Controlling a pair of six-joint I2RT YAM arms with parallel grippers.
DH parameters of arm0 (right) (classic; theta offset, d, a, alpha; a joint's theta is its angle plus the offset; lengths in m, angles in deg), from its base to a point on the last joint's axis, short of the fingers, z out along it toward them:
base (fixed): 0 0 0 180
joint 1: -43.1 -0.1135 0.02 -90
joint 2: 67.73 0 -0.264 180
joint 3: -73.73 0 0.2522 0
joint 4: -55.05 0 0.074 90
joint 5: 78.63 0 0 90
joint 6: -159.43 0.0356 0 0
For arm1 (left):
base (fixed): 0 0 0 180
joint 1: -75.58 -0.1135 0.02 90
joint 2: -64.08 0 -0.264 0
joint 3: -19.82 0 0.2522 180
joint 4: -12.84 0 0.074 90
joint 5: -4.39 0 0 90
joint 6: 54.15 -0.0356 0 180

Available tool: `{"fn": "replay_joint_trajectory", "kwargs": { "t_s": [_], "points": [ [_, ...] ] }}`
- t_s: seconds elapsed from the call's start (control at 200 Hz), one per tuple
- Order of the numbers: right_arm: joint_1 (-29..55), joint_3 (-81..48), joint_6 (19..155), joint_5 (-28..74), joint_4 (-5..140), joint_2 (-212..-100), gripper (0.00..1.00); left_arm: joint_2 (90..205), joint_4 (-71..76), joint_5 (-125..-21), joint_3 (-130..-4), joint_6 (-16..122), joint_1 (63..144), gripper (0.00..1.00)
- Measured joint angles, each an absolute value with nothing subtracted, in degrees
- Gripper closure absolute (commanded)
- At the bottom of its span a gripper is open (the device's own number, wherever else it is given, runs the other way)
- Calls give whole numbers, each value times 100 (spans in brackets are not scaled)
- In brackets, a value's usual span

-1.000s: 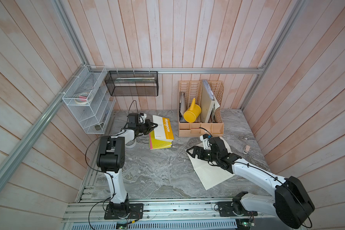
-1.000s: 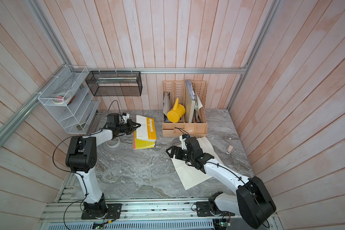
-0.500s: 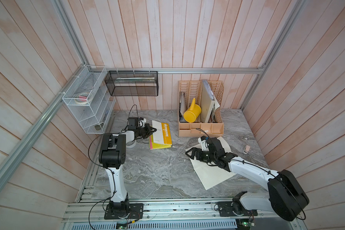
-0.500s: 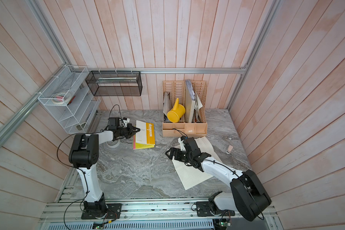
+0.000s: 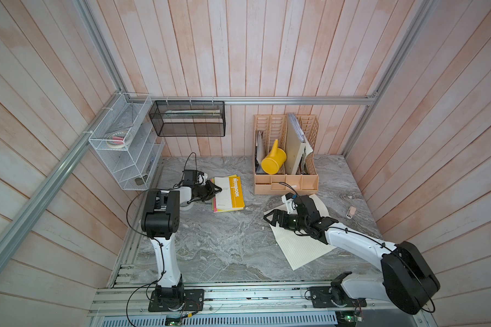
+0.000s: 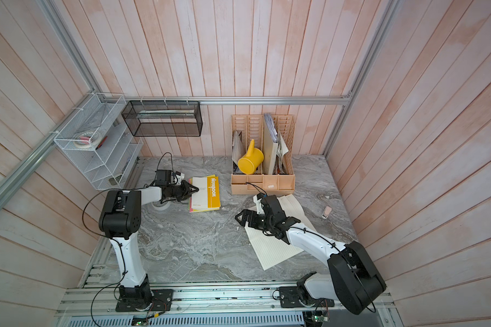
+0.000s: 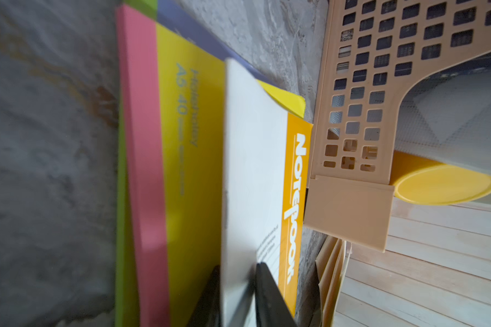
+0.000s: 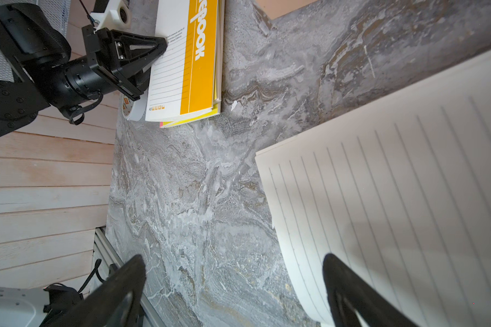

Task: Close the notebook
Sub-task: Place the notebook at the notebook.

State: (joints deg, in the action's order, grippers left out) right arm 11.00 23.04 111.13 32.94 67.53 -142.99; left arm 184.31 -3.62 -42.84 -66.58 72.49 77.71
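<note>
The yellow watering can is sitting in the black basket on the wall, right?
Not quite. The yellow watering can sits in the peach file organizer on the table, not in the black basket on the wall. Both top views show it.

1. Your left arm reaches low and forward; the left gripper (image 5: pixel 218 189) has its fingertips close together, grip unclear.
2. Your right arm stretches inward, low; the right gripper (image 8: pixel 233 283) stands spread wide.
</note>
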Motion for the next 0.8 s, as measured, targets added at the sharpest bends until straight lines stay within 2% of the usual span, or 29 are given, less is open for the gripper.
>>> {"fn": "replay_joint_trajectory", "kwargs": {
  "t_s": [0.135, 0.48, 0.8],
  "points": [
    [1100, 2304, 11113, 3318, 6753, -14295, 2, 18429, -395, -4321, -6658, 7175, 7774, 75],
    [1100, 2304, 11119, 3361, 6740, -14227, 2, 18090, -1050, -4907, -6715, 6900, 7760, 59],
    [1089, 2308, 11132, 3394, 6722, -14142, 2, 17583, -1970, -5897, -6899, 6598, 7739, 58]
  ]
}}
